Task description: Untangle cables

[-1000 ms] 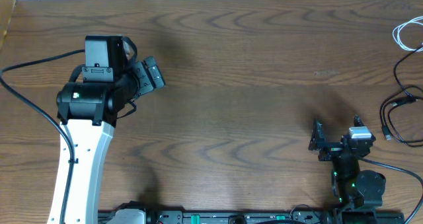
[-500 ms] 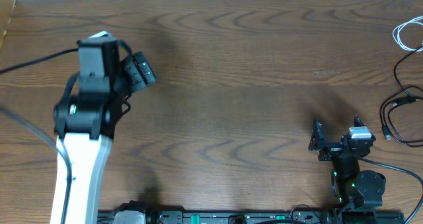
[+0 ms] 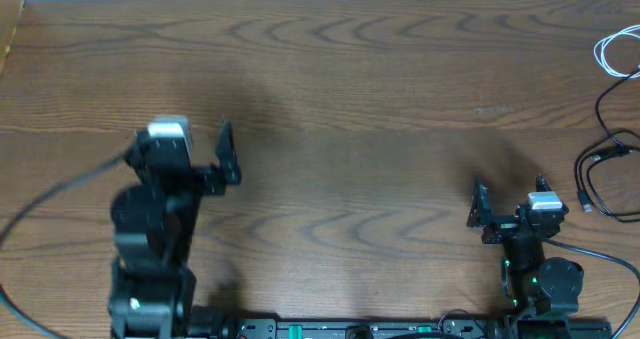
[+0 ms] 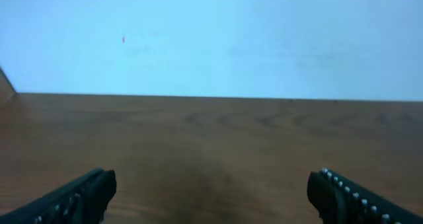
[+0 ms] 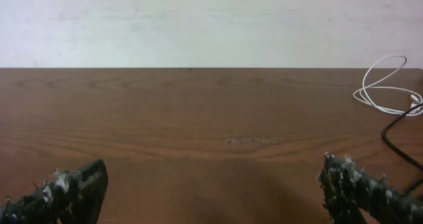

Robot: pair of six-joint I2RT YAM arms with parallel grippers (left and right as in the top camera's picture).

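Left gripper (image 4: 211,201) wide apart, clasping nothing, above the table (image 3: 350,99) at the near left. Right gripper (image 5: 211,191) likewise spread, nothing between its fingers, close to the front edge on the right. Farther out along the right edge, just right of the right gripper: black cables (image 3: 605,174) in loose loops. Beyond those, at the far right corner: white cable (image 3: 618,51), looped. Cannot tell whether black and white touch.
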